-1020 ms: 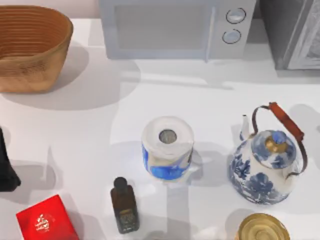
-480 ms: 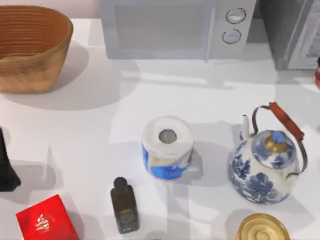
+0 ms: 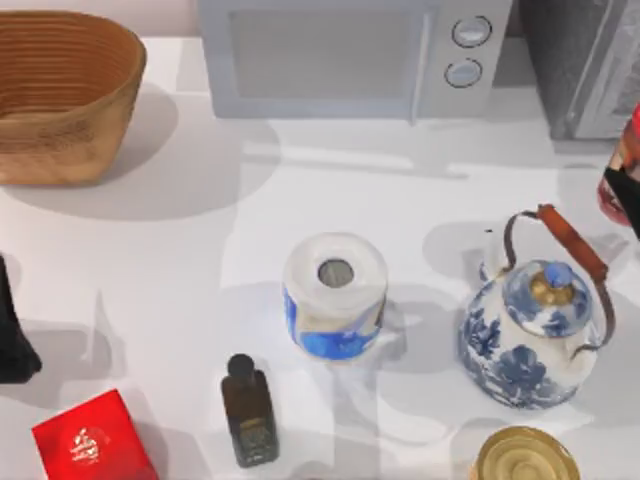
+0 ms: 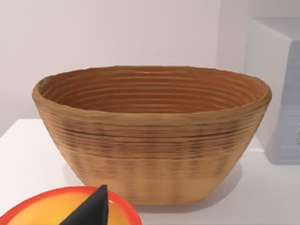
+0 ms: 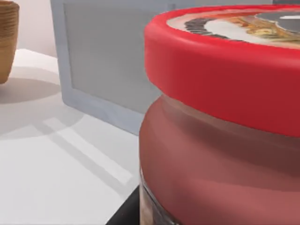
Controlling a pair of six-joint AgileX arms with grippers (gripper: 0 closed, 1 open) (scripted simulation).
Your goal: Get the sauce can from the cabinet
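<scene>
While the left gripper (image 3: pixel 12 340) sits parked at the white table's (image 3: pixel 180 260) left edge, its fingers impossible to judge, the right gripper (image 3: pixel 628 195) at the right edge is clamped on the small red-lidded, reddish-sided sauce can (image 5: pixel 220 122). The can is just in front of the dark grey boxy cabinet (image 3: pixel 585 60) at the far right corner, beyond the blue-and-white porcelain teapot (image 3: pixel 530 330).

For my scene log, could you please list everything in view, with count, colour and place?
sauce can: 1, red, right edge, held by the right arm
cabinet: 1, dark grey, back right
microwave: 1, pale, back centre
basket: 1, brown, back left
blue-and-white paper roll: 1, centre
teapot: 1, blue-and-white, right
bottle: 1, dark, front
box: 1, red, front left
gold tin: 1, front right
left arm: black, left edge
</scene>
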